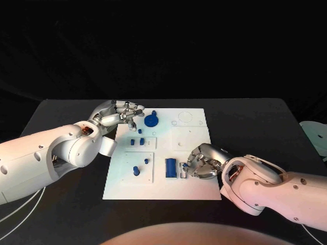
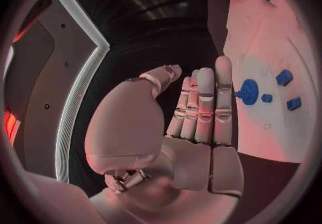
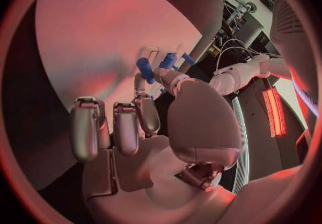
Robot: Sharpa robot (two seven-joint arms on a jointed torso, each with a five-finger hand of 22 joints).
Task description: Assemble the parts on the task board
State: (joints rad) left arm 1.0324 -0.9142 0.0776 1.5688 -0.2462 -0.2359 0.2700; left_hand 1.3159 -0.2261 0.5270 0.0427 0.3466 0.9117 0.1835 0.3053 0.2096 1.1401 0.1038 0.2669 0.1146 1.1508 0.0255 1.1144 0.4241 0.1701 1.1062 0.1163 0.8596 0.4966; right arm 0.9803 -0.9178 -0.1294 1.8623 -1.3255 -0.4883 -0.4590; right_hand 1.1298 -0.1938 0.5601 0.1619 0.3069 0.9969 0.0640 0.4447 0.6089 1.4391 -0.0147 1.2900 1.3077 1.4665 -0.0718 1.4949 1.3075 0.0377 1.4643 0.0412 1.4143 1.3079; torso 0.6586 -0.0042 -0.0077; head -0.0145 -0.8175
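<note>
Hovering my right hand [image 1: 202, 162], fingers curled and holding a small blue peg, at the task board [image 1: 196, 191] near-right beside the blue block [image 1: 170, 167], left hand [image 1: 121, 113] open-fingered at the far-left edge by the round part [image 1: 151, 120]; several small parts [image 1: 136, 171] look unassembled.
</note>
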